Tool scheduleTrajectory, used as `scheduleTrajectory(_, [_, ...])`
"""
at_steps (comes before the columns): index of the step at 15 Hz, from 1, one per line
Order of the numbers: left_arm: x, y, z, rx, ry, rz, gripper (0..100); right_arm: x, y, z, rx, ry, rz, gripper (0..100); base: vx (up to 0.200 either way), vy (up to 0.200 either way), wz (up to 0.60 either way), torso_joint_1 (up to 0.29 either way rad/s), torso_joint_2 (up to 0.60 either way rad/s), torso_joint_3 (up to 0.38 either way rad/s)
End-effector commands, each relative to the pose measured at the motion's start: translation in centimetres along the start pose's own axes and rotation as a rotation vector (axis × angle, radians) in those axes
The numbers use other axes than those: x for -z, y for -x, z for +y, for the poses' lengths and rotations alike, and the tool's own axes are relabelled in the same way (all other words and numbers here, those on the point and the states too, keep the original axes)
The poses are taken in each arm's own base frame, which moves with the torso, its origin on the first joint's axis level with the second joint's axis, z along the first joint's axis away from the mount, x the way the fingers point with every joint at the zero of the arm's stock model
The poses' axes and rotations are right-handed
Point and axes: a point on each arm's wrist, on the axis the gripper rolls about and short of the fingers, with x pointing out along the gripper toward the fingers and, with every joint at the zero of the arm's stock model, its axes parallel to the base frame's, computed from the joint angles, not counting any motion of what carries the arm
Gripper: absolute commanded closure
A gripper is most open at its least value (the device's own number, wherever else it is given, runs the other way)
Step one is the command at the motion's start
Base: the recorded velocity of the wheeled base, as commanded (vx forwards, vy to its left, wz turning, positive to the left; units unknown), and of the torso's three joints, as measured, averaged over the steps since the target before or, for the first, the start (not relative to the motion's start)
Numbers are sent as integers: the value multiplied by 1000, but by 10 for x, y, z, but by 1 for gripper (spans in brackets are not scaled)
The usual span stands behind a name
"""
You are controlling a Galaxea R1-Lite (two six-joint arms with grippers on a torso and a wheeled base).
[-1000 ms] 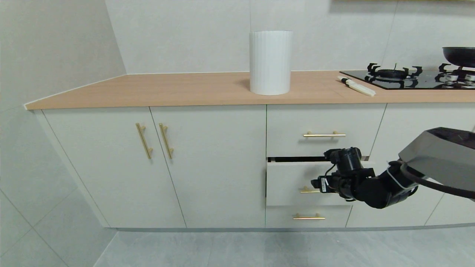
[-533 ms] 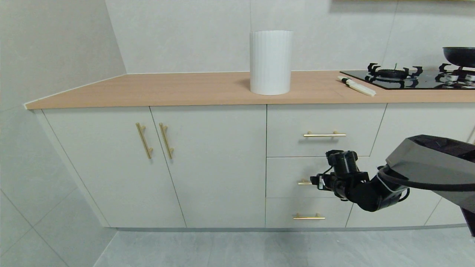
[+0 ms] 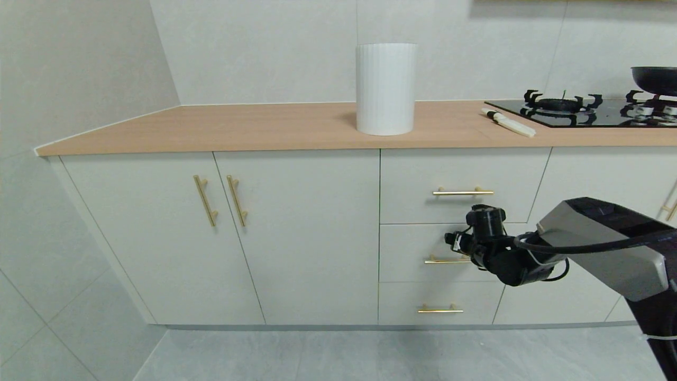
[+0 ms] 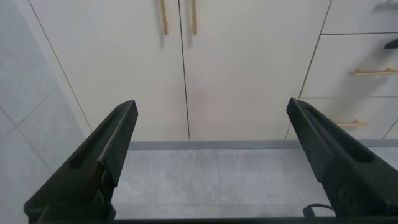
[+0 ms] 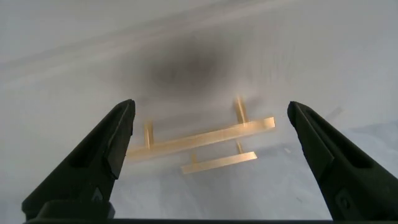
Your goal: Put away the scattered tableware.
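A pale, long utensil [image 3: 508, 122] lies on the wooden counter [image 3: 238, 127] beside the stove. A tall white ribbed holder [image 3: 385, 89] stands upright mid-counter. My right gripper [image 3: 454, 245] is low in front of the shut middle drawer [image 3: 407, 253], just above its gold handle [image 3: 443, 260]. In the right wrist view the gripper [image 5: 211, 158] is open, and the handle [image 5: 199, 140] lies across the gap, untouched by either finger. My left gripper [image 4: 211, 162] is open and empty, facing the floor and the cabinet doors [image 4: 180, 56].
A black gas stove [image 3: 582, 112] with a dark pan [image 3: 656, 79] is at the counter's right end. Two cabinet doors with vertical gold handles [image 3: 219, 200] are to the left of the drawer stack. Grey tiled floor [image 3: 317, 354] lies open below.
The middle drawer stood pulled out a second ago and is now shut. My right arm moved in toward the cabinet with it, then rose slightly off the handle.
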Motion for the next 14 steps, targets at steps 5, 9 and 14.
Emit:
scheduleTrajectory(5, [0, 0, 0, -1, -1, 0, 0, 8, -18, -2, 29, -17, -12, 0, 0, 0, 0, 0, 0, 0])
scheduleTrajectory(9, [0, 0, 0, -1, 0, 0, 0, -3, 32, -10, 32, 12, 44, 0, 0, 0, 0, 0, 0, 0])
scheduleTrajectory(14, [0, 0, 0, -1, -1, 0, 0, -61, 165, -26, -28, 27, -50, 0, 0, 0, 0, 0, 0, 0])
